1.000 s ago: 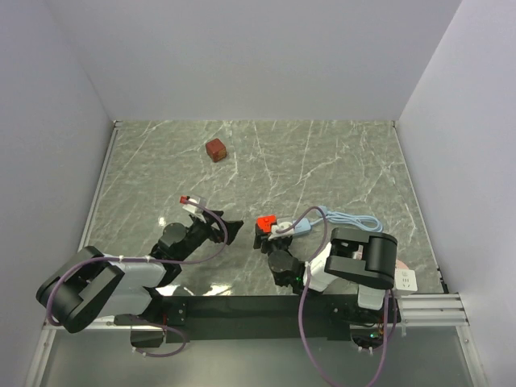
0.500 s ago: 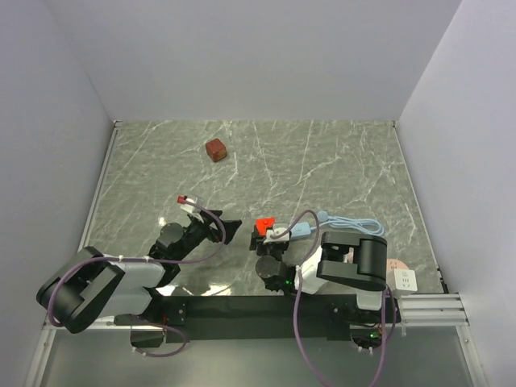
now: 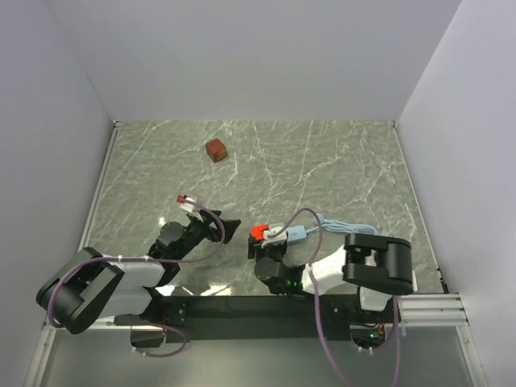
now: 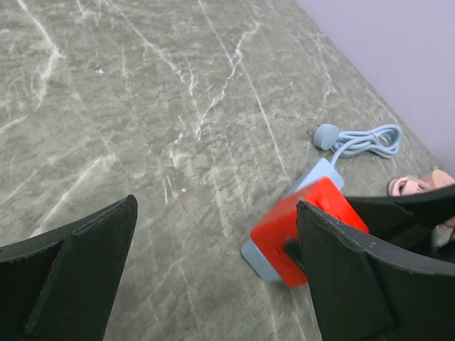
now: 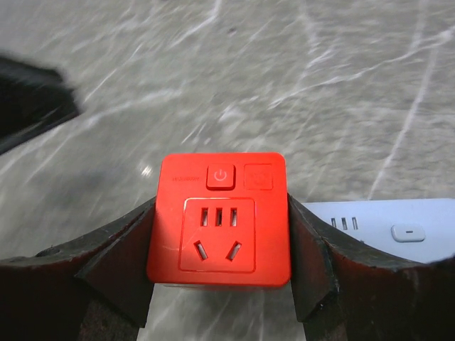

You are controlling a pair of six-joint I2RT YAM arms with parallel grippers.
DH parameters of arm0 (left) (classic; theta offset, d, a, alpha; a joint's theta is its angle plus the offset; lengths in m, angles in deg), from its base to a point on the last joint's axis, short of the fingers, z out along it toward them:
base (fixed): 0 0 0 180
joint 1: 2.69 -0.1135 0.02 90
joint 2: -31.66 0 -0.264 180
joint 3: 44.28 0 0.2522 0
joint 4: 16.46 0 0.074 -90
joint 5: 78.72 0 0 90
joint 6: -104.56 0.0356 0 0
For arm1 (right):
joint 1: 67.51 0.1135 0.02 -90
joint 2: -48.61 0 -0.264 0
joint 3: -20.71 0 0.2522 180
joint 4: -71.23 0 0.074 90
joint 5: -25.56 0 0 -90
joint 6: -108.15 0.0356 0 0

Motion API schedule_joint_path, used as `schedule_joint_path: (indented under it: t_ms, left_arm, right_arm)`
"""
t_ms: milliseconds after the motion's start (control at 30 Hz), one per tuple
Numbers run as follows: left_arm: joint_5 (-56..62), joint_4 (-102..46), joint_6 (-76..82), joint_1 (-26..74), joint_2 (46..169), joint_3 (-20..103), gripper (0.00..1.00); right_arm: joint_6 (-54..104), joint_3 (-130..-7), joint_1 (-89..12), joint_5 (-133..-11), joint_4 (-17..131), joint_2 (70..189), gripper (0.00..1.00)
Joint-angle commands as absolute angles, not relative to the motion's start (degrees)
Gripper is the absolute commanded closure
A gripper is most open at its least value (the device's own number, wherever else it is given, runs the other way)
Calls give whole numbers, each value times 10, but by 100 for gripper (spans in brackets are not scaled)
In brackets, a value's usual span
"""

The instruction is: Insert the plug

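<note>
Your right claw (image 5: 217,264) is pinching the plug (image 5: 218,220), one finger pressed flat against each side of the red cube (no gap shows on either side in the wrist view). You see the plug's top face head-on there: a small power button and a socket pattern below it. The plug sits on the end of the light blue power strip (image 5: 384,227), which runs off to the right behind the right-hand finger. Whether the pins are fully seated you cannot tell; the left wrist view shows the plug (image 4: 298,231) over the strip's end, but the pins are hidden.

From above, the plug (image 3: 256,231) and strip (image 3: 292,234) lie near the front edge of the marble table (image 3: 322,161), close to the arm bases, with the strip's cord (image 4: 362,138) coiled off to the right.

Your left claw (image 4: 213,263) is spread wide with nothing between its fingers, just beside the plug on its left. A brownish cube (image 3: 215,149) sits well apart, toward the back.
</note>
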State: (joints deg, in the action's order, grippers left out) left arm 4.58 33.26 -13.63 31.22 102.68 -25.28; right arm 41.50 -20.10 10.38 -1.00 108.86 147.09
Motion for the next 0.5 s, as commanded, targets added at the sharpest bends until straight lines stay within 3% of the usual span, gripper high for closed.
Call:
schedule_joint_path:
  t_ms: [0, 233, 267, 300, 367, 467]
  left_arm:
    - [55, 311, -139, 308, 1005, -231, 1]
    - [75, 264, -143, 305, 967, -224, 1]
    - [79, 252, -144, 304, 961, -220, 1]
    - [80, 246, -145, 304, 958, -219, 1]
    - [81, 241, -147, 303, 953, -217, 1]
    - [83, 231, -150, 300, 949, -216, 1]
  right_arm:
    - [436, -191, 142, -166, 909, 1430, 98]
    - [359, -211, 128, -179, 872, 1325, 74]
    - [349, -211, 125, -185, 870, 1306, 39]
    - [345, -210, 119, -198, 868, 1297, 25]
    - [330, -205, 113, -204, 875, 1269, 11]
    - [317, -198, 98, -224, 880, 1241, 10]
